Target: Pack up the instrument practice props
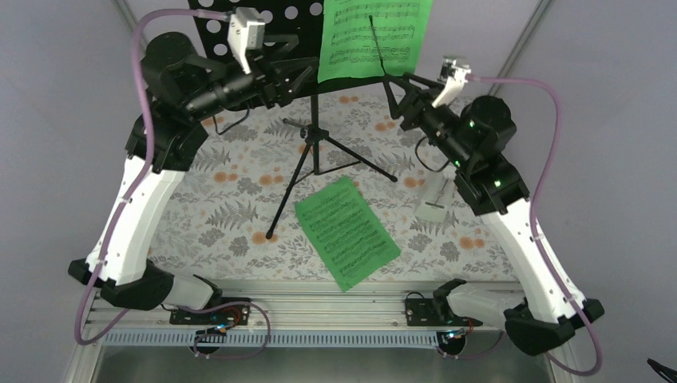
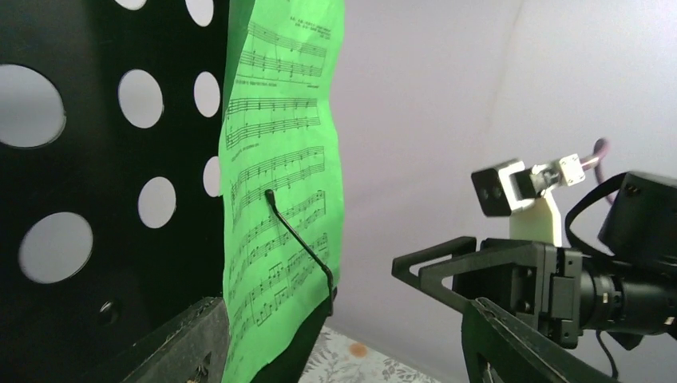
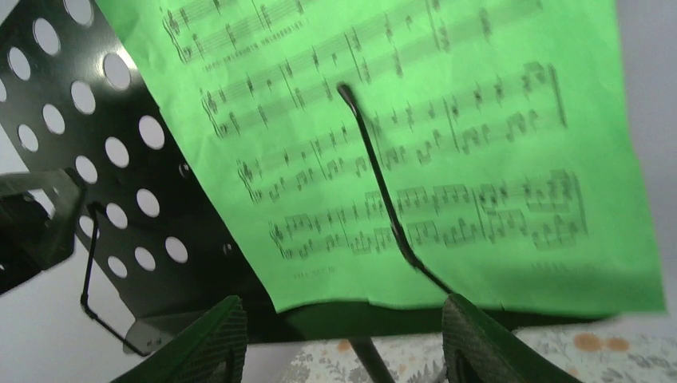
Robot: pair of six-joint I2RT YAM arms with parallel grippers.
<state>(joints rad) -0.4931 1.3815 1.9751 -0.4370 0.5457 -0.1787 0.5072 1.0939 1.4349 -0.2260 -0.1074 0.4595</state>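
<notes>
The black tripod music stand with round-holed metal desk [image 1: 313,152] looks stiff yet top-heavy, so take it by its centre pole. One bright green sheet-music page [image 1: 371,36] hangs on that desk under a black wire retainer [image 3: 382,187]. A second green page [image 1: 346,231] lies on the tabletop [image 1: 239,215] before the stand's feet. Both look limp and tearable, so pinch an edge. The small white pyramid-shaped metronome [image 1: 435,199], beside those feet, looks light and slick. Your left hand [image 1: 297,78] and right hand [image 1: 401,88] flank the desk, both spread and empty.
</notes>
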